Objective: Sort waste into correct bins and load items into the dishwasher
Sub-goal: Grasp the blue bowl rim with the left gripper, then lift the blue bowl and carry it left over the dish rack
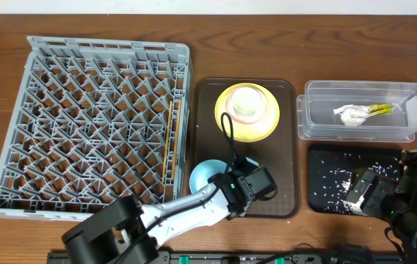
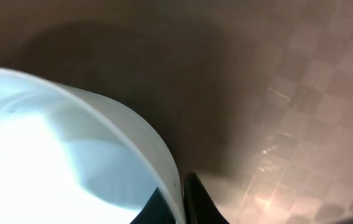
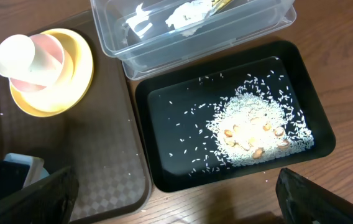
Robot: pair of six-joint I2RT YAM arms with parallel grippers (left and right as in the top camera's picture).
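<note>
My left gripper (image 1: 230, 189) is shut on the rim of the white bowl with a light-blue outside (image 1: 207, 176), at the front left of the brown tray. In the left wrist view the bowl's rim (image 2: 164, 168) runs between the two dark fingers (image 2: 195, 202). The yellow plate (image 1: 267, 123) carries the cream bowl (image 1: 247, 103). Two chopsticks (image 1: 169, 147) lie in the grey dish rack (image 1: 106, 45). The napkin (image 1: 350, 114) and wrapper (image 1: 379, 109) lie in the clear tub (image 1: 318, 121). Grains of rice lie on the black tray (image 3: 164, 155). My right gripper (image 3: 176, 202) hangs open over that tray.
The brown serving tray (image 1: 282, 183) sits between the rack and the two bins. The clear tub stands behind the black tray at the right. My left arm (image 1: 179, 209) reaches in from the front edge.
</note>
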